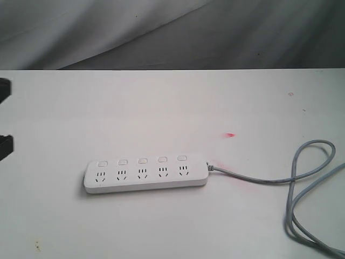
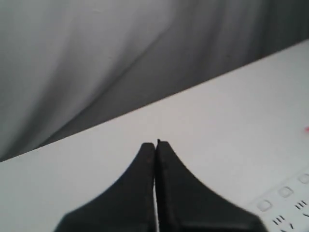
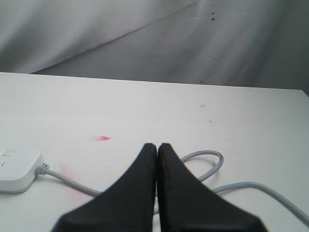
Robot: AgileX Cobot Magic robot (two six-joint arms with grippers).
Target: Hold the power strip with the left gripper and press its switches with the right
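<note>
The power strip lies alone on the table. The left gripper and right gripper each have jaws pressed together, empty. Blurred squares near the left look like switches.

You have a plain matt white worktop across the near and middle ground. Behind its far edge hangs a creased grey cloth backdrop, darker toward the right. A small red smear marks the worktop right of centre.

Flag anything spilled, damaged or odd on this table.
Small red smudge on the white tabletop near the long white plastic power strip, plus a fainter pink smear beside its cable end. Nothing else stands out.
</note>
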